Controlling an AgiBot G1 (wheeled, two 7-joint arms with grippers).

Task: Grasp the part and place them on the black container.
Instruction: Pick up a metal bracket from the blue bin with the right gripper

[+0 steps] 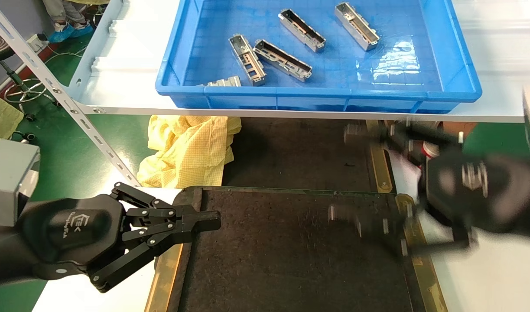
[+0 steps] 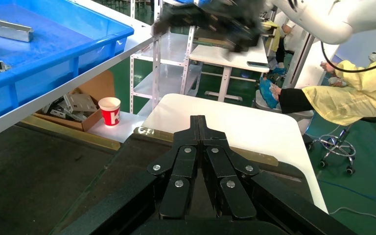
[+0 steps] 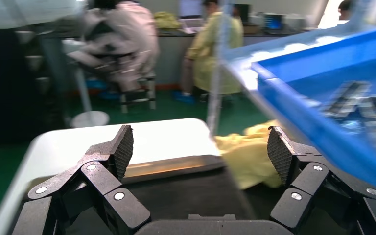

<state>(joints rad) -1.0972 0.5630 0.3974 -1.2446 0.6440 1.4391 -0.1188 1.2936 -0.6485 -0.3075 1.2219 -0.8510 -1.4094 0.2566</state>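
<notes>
Several silver-grey parts lie in the blue crate (image 1: 317, 91), among them one part (image 1: 301, 29) at the back and another (image 1: 282, 66) nearer the front. Below it sits the black container (image 1: 282, 255), nothing visible on it. My right gripper (image 1: 340, 173) hovers, blurred, over the container's right edge; in the right wrist view it (image 3: 201, 152) stands open and empty above the dark surface (image 3: 186, 191). My left gripper (image 1: 212, 220) rests shut and empty at the container's left edge, its closed tips (image 2: 198, 128) over the tray's dark surface.
Crumpled yellow cloth (image 1: 186, 147) lies under the shelf, left of the dark lower surface. A slanted perforated shelf upright (image 1: 52, 86) runs at the left. A red paper cup (image 2: 109, 110) and a box of metal pieces stand beyond the tray. Seated people (image 2: 352, 95) are nearby.
</notes>
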